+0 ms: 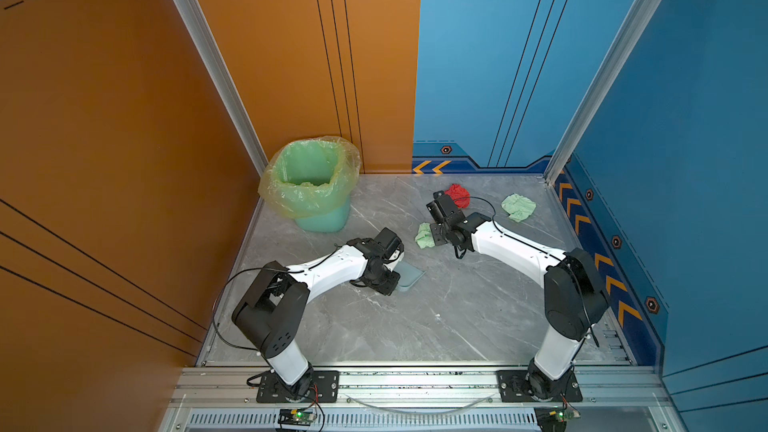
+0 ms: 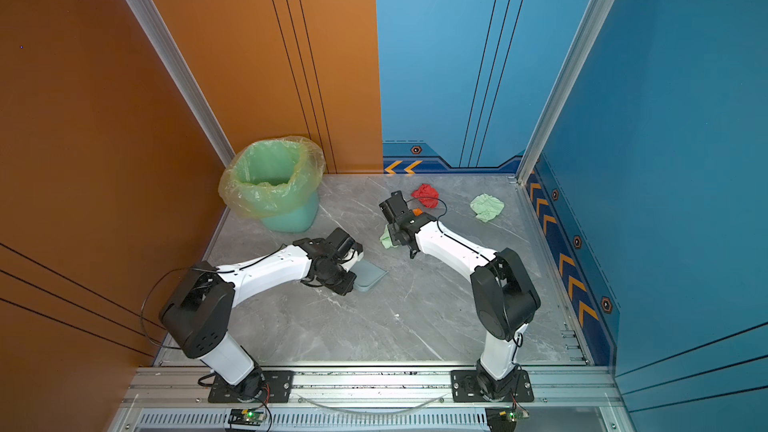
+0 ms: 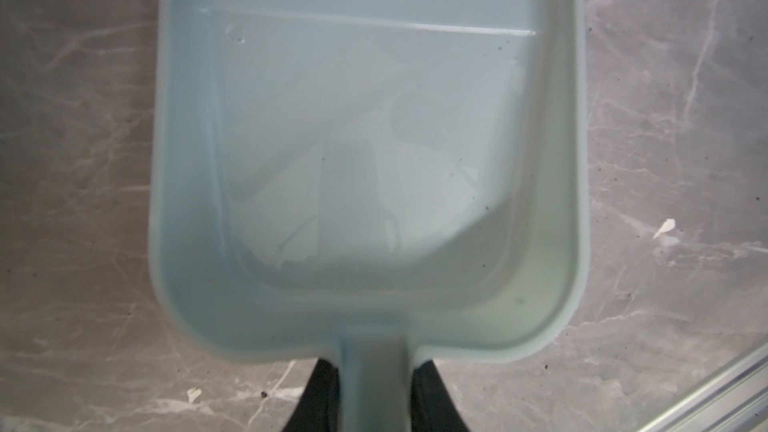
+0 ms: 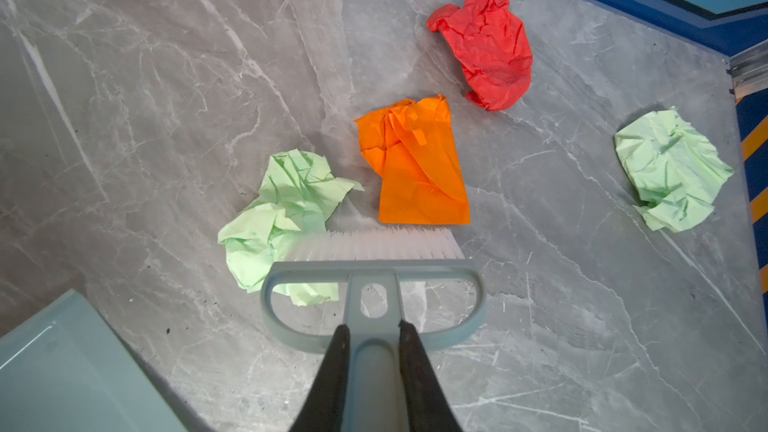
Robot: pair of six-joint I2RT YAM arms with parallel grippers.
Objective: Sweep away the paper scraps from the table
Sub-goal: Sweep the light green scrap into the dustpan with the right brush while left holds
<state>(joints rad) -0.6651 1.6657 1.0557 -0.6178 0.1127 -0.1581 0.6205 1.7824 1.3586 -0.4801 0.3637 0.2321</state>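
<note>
The brush (image 4: 374, 261) handle is pinched tight by the right gripper (image 4: 374, 328). Its bristles are set on the table (image 4: 145, 76) against a green scrap (image 4: 286, 205) and an orange scrap (image 4: 415, 168), both just beyond them. A red scrap (image 4: 486, 47) and a second green scrap (image 4: 669, 168) lie farther out. The empty dustpan (image 3: 365, 139), its handle clamped in the left gripper (image 3: 375, 365), is laid behind the brush, so a backward pull is judged needed. The right arm is stretched forward with the wrist bent down.

Paper scraps (image 1: 518, 206) lie right of the bin (image 1: 324, 220), behind the dustpan (image 1: 411, 278)
</note>
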